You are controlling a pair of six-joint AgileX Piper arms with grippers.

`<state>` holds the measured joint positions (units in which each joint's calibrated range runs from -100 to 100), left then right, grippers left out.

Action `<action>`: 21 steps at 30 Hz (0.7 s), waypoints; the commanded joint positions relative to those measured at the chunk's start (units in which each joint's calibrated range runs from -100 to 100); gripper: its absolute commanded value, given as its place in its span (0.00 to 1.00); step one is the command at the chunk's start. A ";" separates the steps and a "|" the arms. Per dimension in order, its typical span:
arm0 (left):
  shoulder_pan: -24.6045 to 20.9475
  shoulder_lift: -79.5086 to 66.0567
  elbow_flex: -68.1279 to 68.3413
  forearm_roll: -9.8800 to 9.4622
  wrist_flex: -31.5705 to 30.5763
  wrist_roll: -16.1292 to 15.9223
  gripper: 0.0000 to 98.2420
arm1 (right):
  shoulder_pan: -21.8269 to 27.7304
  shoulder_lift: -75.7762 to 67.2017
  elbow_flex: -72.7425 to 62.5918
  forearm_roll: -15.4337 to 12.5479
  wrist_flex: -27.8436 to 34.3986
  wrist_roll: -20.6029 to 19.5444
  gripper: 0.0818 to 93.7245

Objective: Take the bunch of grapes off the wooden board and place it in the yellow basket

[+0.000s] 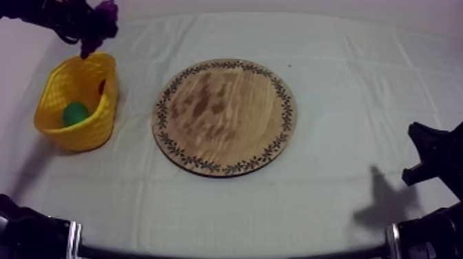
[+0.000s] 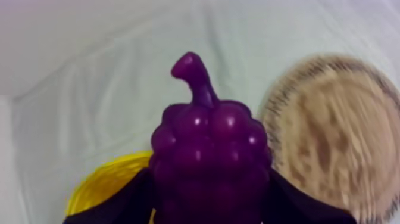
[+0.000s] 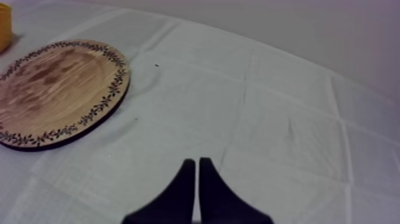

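My left gripper (image 1: 93,27) hangs at the far left of the table, shut on the purple bunch of grapes (image 1: 103,17), just above the far rim of the yellow basket (image 1: 52,86). In the left wrist view the grapes (image 2: 208,149) sit stem outward between the black fingers (image 2: 119,202), over the basket's rim (image 2: 107,179). The round wooden board (image 1: 224,117) lies bare in the middle of the table. My right gripper (image 1: 430,155) rests low at the right; its fingers (image 3: 197,179) lie together as a narrow wedge over bare cloth.
Inside the basket lie a green pear (image 1: 76,114) and a small red fruit (image 1: 102,86). The board (image 3: 53,89) is to the left of my right gripper, with a sliver of the basket (image 3: 5,27) beyond it. Open cloth surrounds the board.
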<state>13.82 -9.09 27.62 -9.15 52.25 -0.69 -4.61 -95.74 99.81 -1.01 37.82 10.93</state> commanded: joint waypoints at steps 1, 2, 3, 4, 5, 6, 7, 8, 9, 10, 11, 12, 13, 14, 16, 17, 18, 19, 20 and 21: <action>-2.35 0.29 -0.03 -1.61 -0.33 3.07 0.45 | 0.02 -0.01 -0.03 0.01 0.00 -0.01 0.00; -3.04 0.47 0.20 -2.09 -0.69 3.74 0.44 | 0.02 -0.01 -0.03 0.01 0.00 -0.01 0.00; -3.72 0.64 0.62 -2.55 -1.24 4.44 0.44 | 0.02 -0.01 -0.03 0.01 0.00 -0.01 0.00; -4.35 0.78 1.23 -2.97 -1.81 5.07 0.43 | 0.02 -0.01 -0.03 0.01 0.00 -0.01 0.00; -4.90 0.88 1.91 -3.32 -2.24 5.52 0.42 | 0.02 -0.01 -0.03 0.01 0.00 -0.01 0.00; -5.37 0.96 2.70 -3.60 -2.54 5.86 0.42 | 0.02 -0.01 -0.03 0.01 0.00 -0.01 0.00; -5.76 1.01 3.51 -3.90 -2.75 6.21 0.42 | 0.02 -0.01 -0.03 0.01 0.00 -0.01 0.00; -6.06 1.04 4.35 -4.23 -2.90 6.54 0.41 | 0.02 -0.01 -0.03 0.01 0.00 -0.01 0.00; -6.29 1.07 5.24 -4.57 -3.00 6.87 0.41 | 0.02 -0.01 -0.03 0.01 0.00 -0.01 0.00; -6.48 1.08 6.13 -4.89 -3.07 7.25 0.41 | 0.02 -0.01 -0.03 0.01 0.00 -0.01 0.00; -6.65 1.09 7.02 -5.16 -3.12 7.63 0.41 | 0.02 -0.01 -0.03 0.01 0.00 -0.01 0.00; -6.81 1.10 7.88 -5.34 -3.16 7.99 0.40 | 0.02 -0.01 -0.03 0.01 0.00 -0.01 0.00; -6.97 1.11 8.78 -5.43 -3.18 8.25 0.40 | 0.02 -0.01 -0.03 0.01 0.00 -0.01 0.00; -7.08 1.11 9.68 -5.46 -3.20 8.47 0.40 | 0.02 -0.01 -0.03 0.01 0.00 -0.01 0.00; -7.23 1.12 11.39 -5.47 -3.22 8.81 0.39 | 0.02 -0.01 -0.03 0.01 0.00 -0.01 0.00; -7.29 1.12 12.17 -5.47 -3.22 8.90 0.39 | 0.02 -0.01 -0.03 0.01 0.00 -0.01 0.00; -7.32 1.12 12.89 -5.49 -3.28 9.02 0.39 | 0.02 -0.01 -0.03 0.01 0.00 -0.01 0.00; -7.37 1.12 13.53 -5.53 -3.36 9.14 0.39 | 0.02 -0.01 -0.03 0.01 0.00 -0.01 0.00; -7.43 1.15 14.14 -5.58 -3.45 9.22 0.39 | 0.02 -0.01 -0.03 0.01 0.00 -0.01 0.00; -7.51 1.19 14.71 -5.61 -3.53 9.30 0.39 | 0.02 -0.01 -0.03 0.01 0.00 -0.01 0.00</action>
<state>6.36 -7.97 41.67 -14.76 48.72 8.54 -4.61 -95.74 99.81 -1.01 37.82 10.93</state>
